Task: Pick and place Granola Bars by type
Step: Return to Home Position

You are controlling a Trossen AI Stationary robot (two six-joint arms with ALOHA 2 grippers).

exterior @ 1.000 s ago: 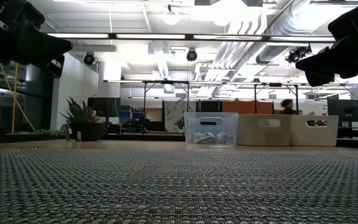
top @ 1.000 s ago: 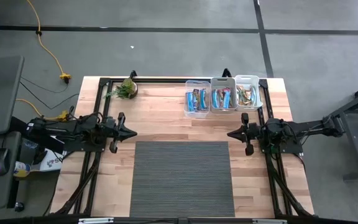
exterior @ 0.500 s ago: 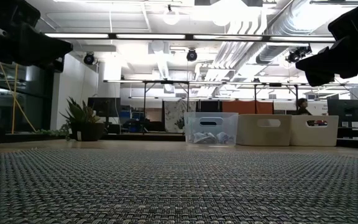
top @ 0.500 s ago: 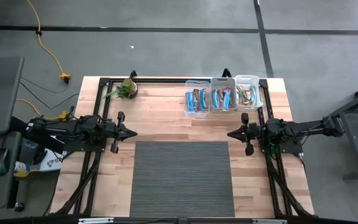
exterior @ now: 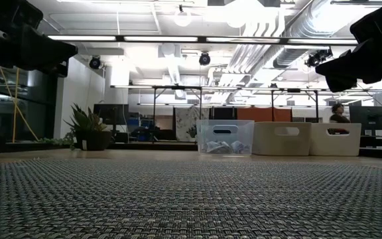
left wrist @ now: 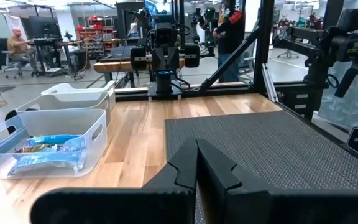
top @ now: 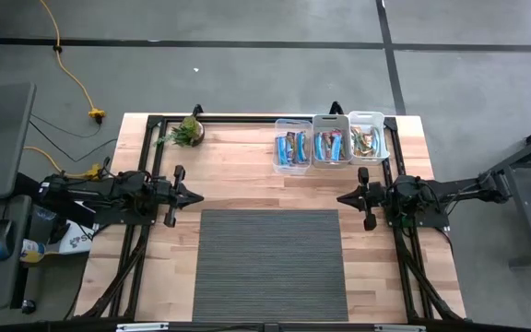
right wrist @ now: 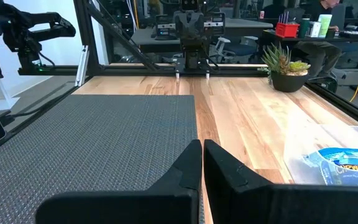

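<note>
The granola bars lie in one clear bin and two whitish bins at the table's far right: bright blue ones in the left bin (top: 291, 148), blue-red-white ones in the middle bin (top: 332, 145), yellow-green ones in the right bin (top: 368, 141). In the left wrist view blue bars (left wrist: 42, 152) show through the nearest bin's wall. My left gripper (top: 199, 196) hovers shut above the table's left side, pointing right. My right gripper (top: 339, 196) hovers shut on the right side, just near of the bins, pointing left. Both are empty.
A grey woven mat (top: 269, 263) covers the table's near middle between the arms. A small potted plant (top: 188, 132) stands at the far left corner. Bare wood (top: 238, 166) lies between the plant and the bins. A person (exterior: 337, 113) shows in the room beyond.
</note>
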